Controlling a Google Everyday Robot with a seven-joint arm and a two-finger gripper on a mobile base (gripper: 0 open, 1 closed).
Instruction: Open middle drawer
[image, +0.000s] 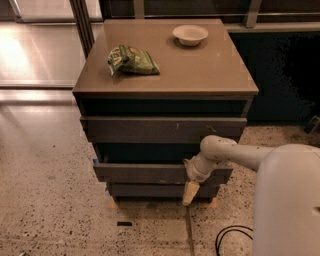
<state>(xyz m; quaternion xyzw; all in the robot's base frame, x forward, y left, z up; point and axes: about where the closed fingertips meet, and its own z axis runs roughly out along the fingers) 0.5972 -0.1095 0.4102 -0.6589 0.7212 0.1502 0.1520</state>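
Your claw (189, 192) hangs tip-down against the front of the cabinet (87, 145), low in the view at about 5 o'clock from centre. Its pale yellow tip reaches down across the bottom drawer (150, 190). The claw is spread wide, but you cannot tell from here whether it has hold of anything.

The wrist (199, 169) just above it lies over the front of the middle drawer (142, 173), toward that drawer's 3 o'clock end. This drawer is the flat dark front second from the top. It stands a little forward, with a dark gap showing above its upper edge.

Your arm (235, 154) runs from the wrist toward 3 o'clock, into the pale body (290, 200) that fills the lower right corner.

At 12 o'clock from the middle drawer is the top drawer (160, 129), its front marked with a few pale scratches. It too stands forward of the cabinet.

Above that, the worktop (200, 70) carries a green bag (132, 60) toward 10 o'clock and a pale bowl (190, 34) near its far edge at 12 o'clock, the two well apart.

On the speckled floor (50, 200), a black cable (232, 237) loops at 5 o'clock from the claw.
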